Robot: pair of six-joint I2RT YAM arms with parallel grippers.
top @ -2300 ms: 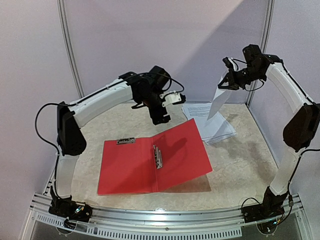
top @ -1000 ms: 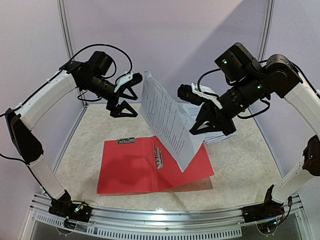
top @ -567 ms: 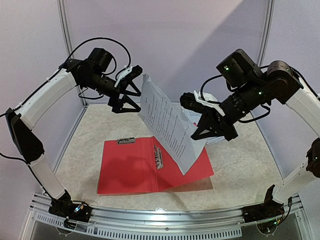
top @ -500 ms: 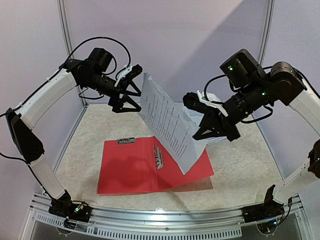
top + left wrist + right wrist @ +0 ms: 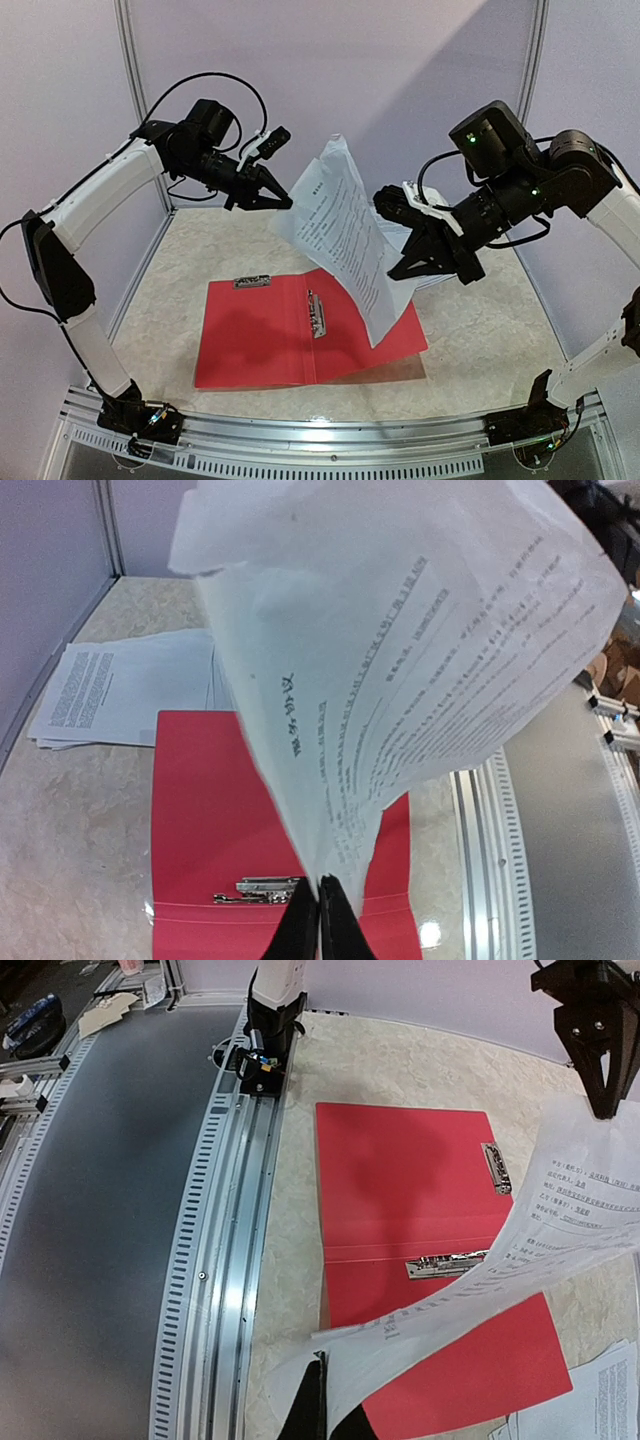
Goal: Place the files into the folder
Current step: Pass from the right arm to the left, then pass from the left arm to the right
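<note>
From above, the sheet (image 5: 345,235) hangs slanted in the air between the two arms, over the right half of the open folder (image 5: 260,335). The left gripper (image 5: 283,203) pinches its upper left edge and the right gripper (image 5: 400,272) holds its lower right edge. The sheet's top corner curls upward, and its bottom corner dips over the right cover; I cannot tell whether it touches. The folder lies open, its right cover tilted up, in the middle of the table (image 5: 480,330), with bare tabletop on its left, right and near sides up to the rail (image 5: 330,440). A clip (image 5: 316,313) sits along the spine. Part of the stack (image 5: 445,275) peeks out behind the right gripper at the far right. Through the left wrist camera, the jaws are pressed tight on the sheet's (image 5: 420,680) edge, and the paper fans out wide above them. Below lie the folder (image 5: 200,810) and its clip (image 5: 258,888). The stack (image 5: 120,685) lies just past the folder's far edge, near the wall. Through the right wrist camera, the jaws are closed on a corner of the sheet (image 5: 560,1220), which arches across the right cover. The left cover of the folder (image 5: 400,1180) lies fully uncovered, its near edge parallel to the rail (image 5: 235,1210).
</note>
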